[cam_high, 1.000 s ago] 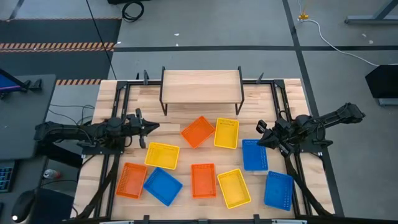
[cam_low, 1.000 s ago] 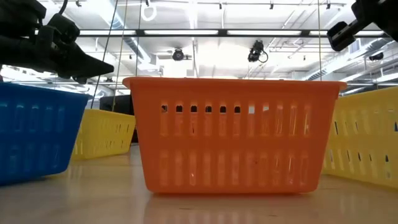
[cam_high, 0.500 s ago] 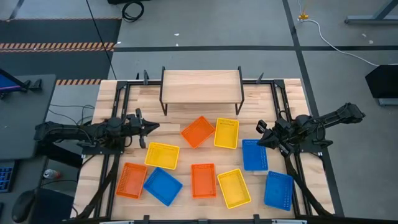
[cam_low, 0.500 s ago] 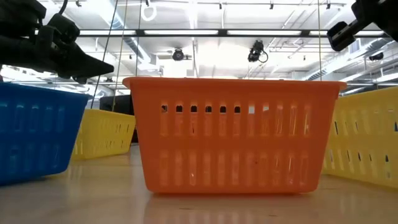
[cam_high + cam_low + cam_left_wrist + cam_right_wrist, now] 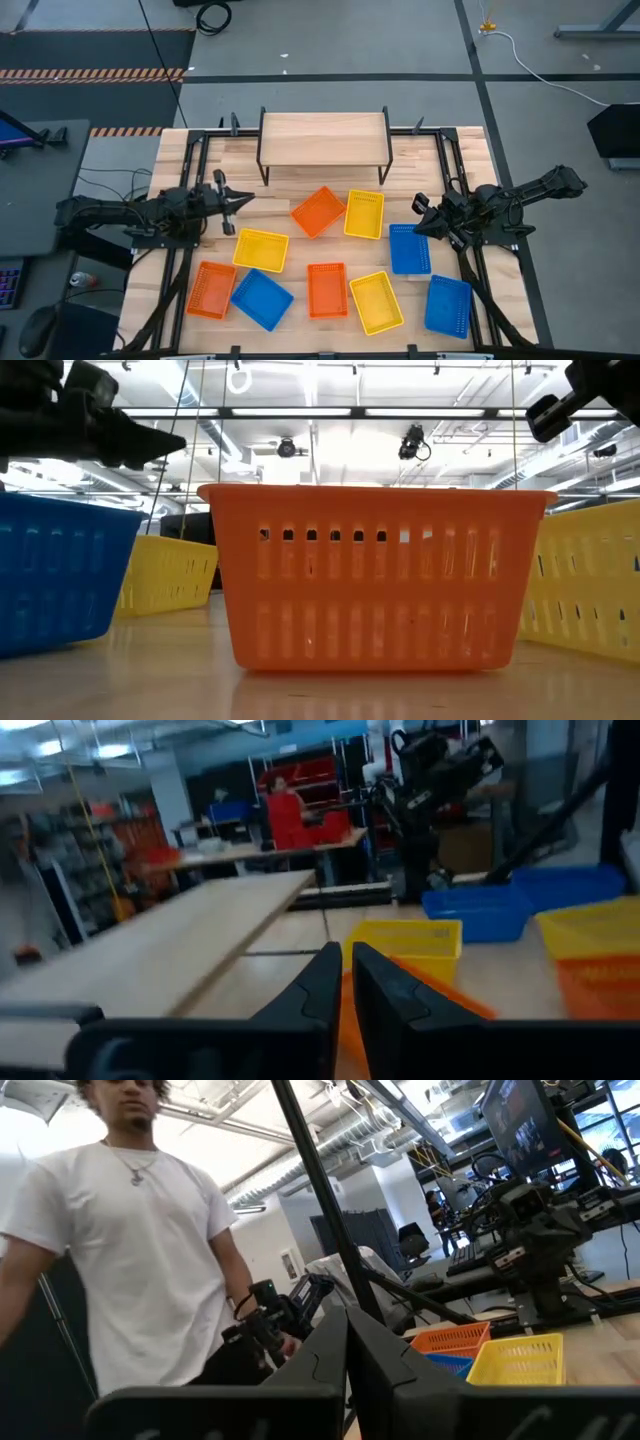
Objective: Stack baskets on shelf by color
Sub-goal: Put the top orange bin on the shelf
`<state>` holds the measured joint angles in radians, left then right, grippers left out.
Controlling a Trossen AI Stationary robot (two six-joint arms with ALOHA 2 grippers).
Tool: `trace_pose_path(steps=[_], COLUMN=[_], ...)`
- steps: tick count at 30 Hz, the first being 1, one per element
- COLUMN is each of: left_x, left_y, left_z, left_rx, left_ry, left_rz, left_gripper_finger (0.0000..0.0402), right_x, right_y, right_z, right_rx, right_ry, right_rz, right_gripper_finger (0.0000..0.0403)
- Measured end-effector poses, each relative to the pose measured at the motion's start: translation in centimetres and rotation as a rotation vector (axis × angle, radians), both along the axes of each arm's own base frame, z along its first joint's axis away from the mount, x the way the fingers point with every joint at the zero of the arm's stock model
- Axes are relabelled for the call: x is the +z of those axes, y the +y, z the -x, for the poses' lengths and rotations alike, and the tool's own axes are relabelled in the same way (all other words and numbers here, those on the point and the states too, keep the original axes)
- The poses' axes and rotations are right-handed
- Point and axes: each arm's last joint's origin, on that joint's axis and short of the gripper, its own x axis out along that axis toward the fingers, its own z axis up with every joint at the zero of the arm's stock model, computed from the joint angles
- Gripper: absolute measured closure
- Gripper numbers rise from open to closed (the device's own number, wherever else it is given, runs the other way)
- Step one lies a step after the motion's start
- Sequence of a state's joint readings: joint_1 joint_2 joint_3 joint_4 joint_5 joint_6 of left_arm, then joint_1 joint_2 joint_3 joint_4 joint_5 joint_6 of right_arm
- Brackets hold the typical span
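Observation:
Nine baskets lie loose on the tabletop. Three are orange (image 5: 318,211), (image 5: 327,290), (image 5: 211,290), three yellow (image 5: 364,214), (image 5: 261,250), (image 5: 376,302), three blue (image 5: 408,248), (image 5: 262,298), (image 5: 447,305). All rest on their bottoms, open side up. The shelf (image 5: 323,138) stands on its black legs at the far edge. My left gripper (image 5: 236,200) hovers shut, left of the far orange basket and above the table. My right gripper (image 5: 418,208) hovers shut, right of the far yellow basket. In the low view the nearest orange basket (image 5: 375,575) fills the middle.
A black metal frame (image 5: 195,150) runs along the table's left, right and far sides beside the shelf. A person in a white shirt (image 5: 130,1260) stands beyond the table's near side. A strip of bare wood (image 5: 330,185) lies between the shelf and the baskets.
My left gripper has risen a little, staying shut. The baskets and my right arm have kept still.

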<state>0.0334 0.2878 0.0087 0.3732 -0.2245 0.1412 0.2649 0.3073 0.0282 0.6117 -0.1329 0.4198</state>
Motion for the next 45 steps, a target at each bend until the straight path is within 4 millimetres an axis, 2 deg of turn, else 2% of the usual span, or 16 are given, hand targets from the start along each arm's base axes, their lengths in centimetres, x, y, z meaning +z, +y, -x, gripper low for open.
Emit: trace_pose_path(steps=[4,9,11,14,16,21,23,26,32,37,41,45], left_x=[0.5,1.3,2.1,4.7,6.6,11.5,13.0,15.3,20.2,24.2,27.1,29.3], left_y=[0.0,0.0,0.0,0.0,0.0,0.1,0.1,0.2,0.3,0.4,0.4,0.3], left_z=[0.1,0.1,0.1,0.1,-0.2,-2.2,-3.3,-5.0,-8.4,-9.5,-9.2,-8.6], left_rx=[-0.006,-0.047,-0.051,-0.042,-0.026,-0.006,-0.001,0.01,0.034,0.024,0.0,-0.028], left_ry=[-0.077,-0.166,-0.178,-0.167,-0.086,0.125,0.193,0.256,0.22,0.156,0.091,-0.031], left_rz=[0.07,0.275,0.275,0.2,0.141,0.12,0.161,0.234,0.484,0.525,0.442,0.487], left_gripper_finger=[0.0363,0.0363,0.0363,0.0363,0.0362,0.0362,0.0364,0.0367,0.0362,0.0364,0.0368,0.0368], right_x=[0.0,0.0,0.0,0.0,0.2,1.9,3.1,6.3,14.6,20.9,23.2,25.1], right_y=[0.0,0.0,0.0,-0.1,-0.4,-2.0,-2.4,-2.3,-2.3,-3.0,-4.1,-4.7], right_z=[0.0,0.0,0.0,0.0,-0.1,0.4,0.4,0.1,-1.8,-4.4,-6.5,-8.6], right_rx=[-0.001,-0.005,-0.028,-0.089,-0.188,-0.641,-0.748,-0.757,-0.754,-0.828,-0.879,-0.902], right_ry=[0.0,-0.005,-0.03,-0.066,-0.071,-0.125,-0.123,-0.131,0.018,0.214,0.425,0.394], right_rz=[0.0,0.011,0.07,0.155,0.143,-0.082,-0.091,0.023,0.173,0.252,0.114,-0.013], right_gripper_finger=[0.0391,0.0391,0.0391,0.0391,0.0391,0.0391,0.0391,0.0391,0.0391,0.0391,0.0391,0.0391])
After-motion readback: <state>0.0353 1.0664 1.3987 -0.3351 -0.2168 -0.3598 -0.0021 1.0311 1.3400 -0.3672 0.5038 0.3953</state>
